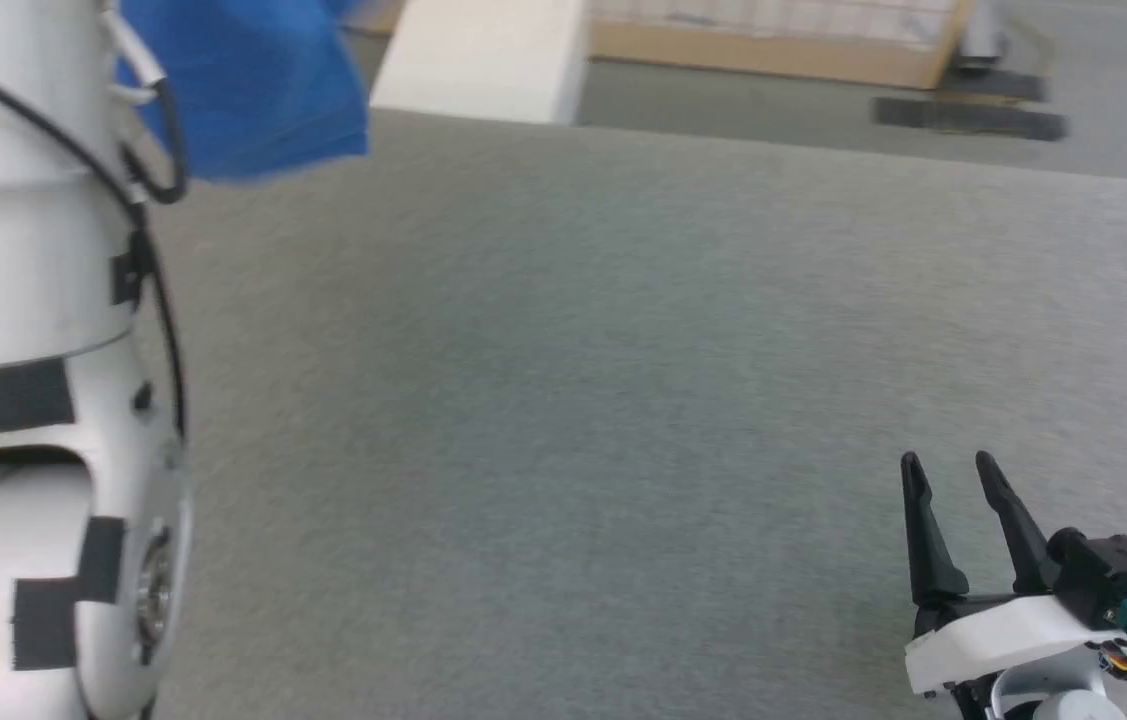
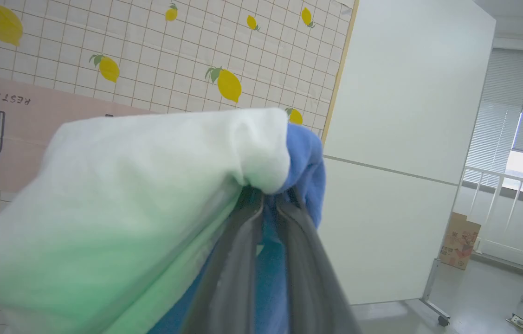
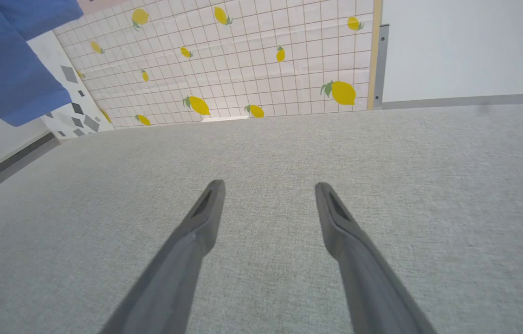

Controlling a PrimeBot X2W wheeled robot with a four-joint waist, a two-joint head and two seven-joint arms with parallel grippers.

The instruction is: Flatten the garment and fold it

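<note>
A wide grey fabric-covered worktop [image 1: 623,400] spreads across the head view, its surface bare from the near edge to the far edge.

The garment [image 1: 253,90] is lifted off the worktop, up at the far left beside the robot's pale left forearm [image 1: 13,300]. From the head, a bright blue flap of it shows, loose and softly creased, with its lower edge hanging free above the worktop's far left corner. The right wrist view shows the same blue cloth in its upper left corner, clear of the grey surface. Seen from the left wrist, the cloth is bunched: a thick white fold wraps over the fingertips, and a blue fold sits just behind and below it. From that pinch the white cloth runs away toward the lower left of that view. The frames do not show which way the whole garment lies.

The left pincer [image 2: 268,199] is clamped on the garment, its two dark fingers pressed together with cloth between them.

The right pincer [image 1: 947,462] hovers at the near right, well above the worktop, its fingers spread apart and holding nothing.
</note>
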